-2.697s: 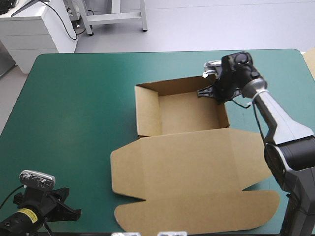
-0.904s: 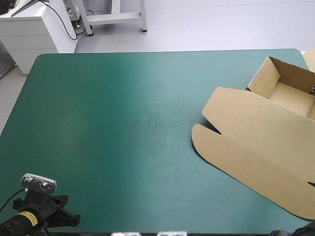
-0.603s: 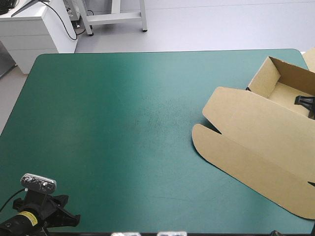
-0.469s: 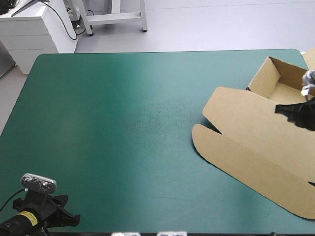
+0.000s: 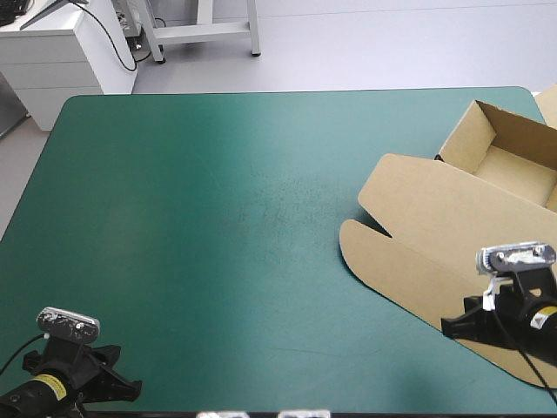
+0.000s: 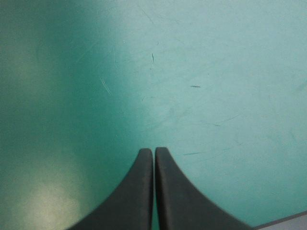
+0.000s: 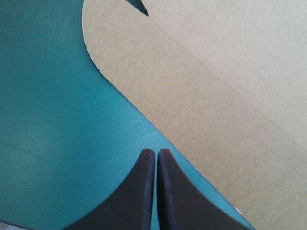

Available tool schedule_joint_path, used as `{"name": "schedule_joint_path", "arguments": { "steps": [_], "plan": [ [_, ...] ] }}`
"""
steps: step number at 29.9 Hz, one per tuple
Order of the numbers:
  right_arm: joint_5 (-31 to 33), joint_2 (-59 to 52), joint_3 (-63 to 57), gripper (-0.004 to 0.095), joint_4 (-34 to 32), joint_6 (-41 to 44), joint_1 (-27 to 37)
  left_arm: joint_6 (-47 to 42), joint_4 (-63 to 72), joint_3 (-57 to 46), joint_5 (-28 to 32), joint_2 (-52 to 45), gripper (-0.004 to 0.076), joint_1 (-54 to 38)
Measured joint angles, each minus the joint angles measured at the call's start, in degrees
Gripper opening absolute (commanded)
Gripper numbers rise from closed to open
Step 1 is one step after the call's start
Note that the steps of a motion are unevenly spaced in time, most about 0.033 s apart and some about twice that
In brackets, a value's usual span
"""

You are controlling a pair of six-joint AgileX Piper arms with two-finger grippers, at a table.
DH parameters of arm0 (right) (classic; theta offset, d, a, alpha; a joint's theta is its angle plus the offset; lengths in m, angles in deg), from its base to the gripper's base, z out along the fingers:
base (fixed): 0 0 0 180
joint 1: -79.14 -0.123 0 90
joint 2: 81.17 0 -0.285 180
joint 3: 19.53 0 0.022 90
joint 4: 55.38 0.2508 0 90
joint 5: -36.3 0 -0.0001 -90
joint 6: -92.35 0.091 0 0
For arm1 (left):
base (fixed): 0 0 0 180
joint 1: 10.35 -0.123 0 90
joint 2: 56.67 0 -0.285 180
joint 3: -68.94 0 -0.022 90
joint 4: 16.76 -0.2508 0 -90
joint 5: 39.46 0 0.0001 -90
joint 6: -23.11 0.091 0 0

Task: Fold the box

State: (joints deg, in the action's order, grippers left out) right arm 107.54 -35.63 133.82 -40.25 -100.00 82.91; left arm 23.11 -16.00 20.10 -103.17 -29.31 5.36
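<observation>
The left claw (image 5: 132, 383) sits in the lower left corner of the high view, low over the teal-green surface (image 5: 218, 200) and close to its near edge. Its two black fingers are clenched into one pointed arch and grip nothing. Its own wrist view shows the left claw (image 6: 154, 152) with both tips meeting over bare teal-green cover that carries a few fine scratches. The surface's edge shows just beside one finger's base.

The wide middle of the high view is teal-green cover.

The box (image 5: 435, 218) lies on the right side of the frame, well apart from the left claw and turned at an angle to the surface's edges. Its tray (image 5: 513, 170) stands in the upper right with walls raised and the top open, and it runs past the frame's right border. The lid (image 5: 452, 218) lies flat on the surface, stretching from the tray toward the lower right. Its rounded front flap (image 5: 392, 266) is the part nearest the centre of the frame. A narrow notch separates lid and flap at that end. A strip of further brown board (image 5: 550, 104) shows at the upper right corner.

The right claw (image 5: 448, 328) is in the lower right of the high view, over the flap's near edge. Its fingers are also clenched together and empty. In its wrist view the right claw (image 7: 156, 153) meets tip to tip above teal-green cover, just beside the edge of the box (image 7: 216, 96). The flap's rounded corner and the notch lie ahead of it. The tips do not touch the surface.
</observation>
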Motion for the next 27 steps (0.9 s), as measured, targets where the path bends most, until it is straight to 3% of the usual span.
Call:
{"name": "schedule_joint_path", "arguments": {
  "steps": [13, 27],
  "plan": [
    [-4.56, -16.36, -20.07, -0.0002, -0.10, 0.00, 0.00, 0.00, 0.00, 0.00, 0.00, 0.00, -0.0008, 0.00],
    [-6.63, -18.46, -21.56, -0.0002, 0.07, 0.57, 0.00, 0.00, 0.00, 0.00, 0.00, 0.00, -0.0008, 0.00]
  ]
}}
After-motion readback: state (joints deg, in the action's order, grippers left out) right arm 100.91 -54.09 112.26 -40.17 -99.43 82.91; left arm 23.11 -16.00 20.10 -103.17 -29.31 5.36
